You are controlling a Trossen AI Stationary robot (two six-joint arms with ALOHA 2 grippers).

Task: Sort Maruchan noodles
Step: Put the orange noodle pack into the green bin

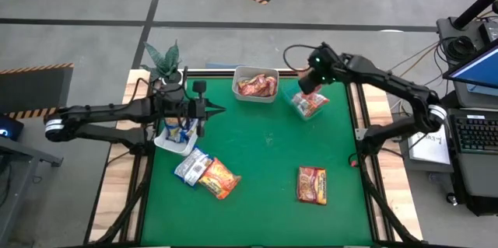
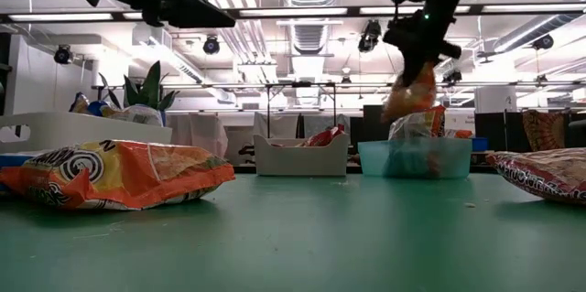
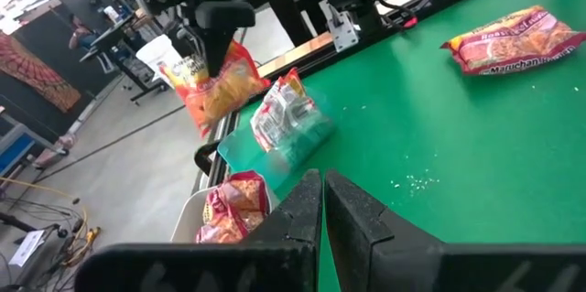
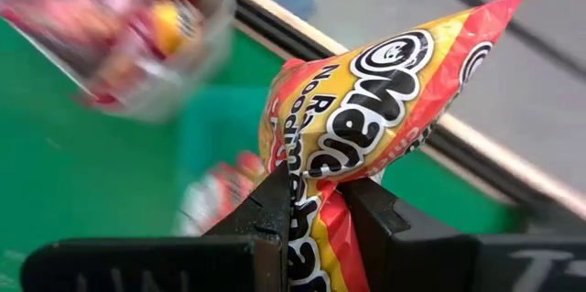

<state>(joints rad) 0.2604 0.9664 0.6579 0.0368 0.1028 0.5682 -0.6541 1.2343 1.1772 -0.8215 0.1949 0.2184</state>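
Observation:
My right gripper [image 2: 419, 59] is shut on an orange-yellow Maruchan packet [image 2: 409, 95], which hangs over a teal tub [image 2: 417, 156] at the table's far right. That tub [image 1: 309, 106] has a packet in it. My left gripper [image 1: 218, 110] hovers shut and empty above the table's left half, its fingers [image 3: 322, 182] pointing toward the teal tub. Flat on the green mat lie a blue-and-white packet [image 1: 191, 166], an orange packet [image 1: 219, 178] and a dark red packet [image 1: 311, 184]. My right gripper pinches the orange-yellow packet between its two fingers at its crumpled upper end [image 4: 316, 178]. The fingers [image 2: 423, 47] come slanting down from above. The packet hangs below them, lifted clear, its lower end [image 2: 403, 109] just above the teal tub's rim.
A white tub [image 1: 255, 83] with dark red packets stands at the far middle. Another white tub [image 1: 175, 137] with blue packets sits under the left arm. A potted plant [image 1: 163, 61] stands at the far left corner. The mat's middle [image 1: 264, 147] is bare.

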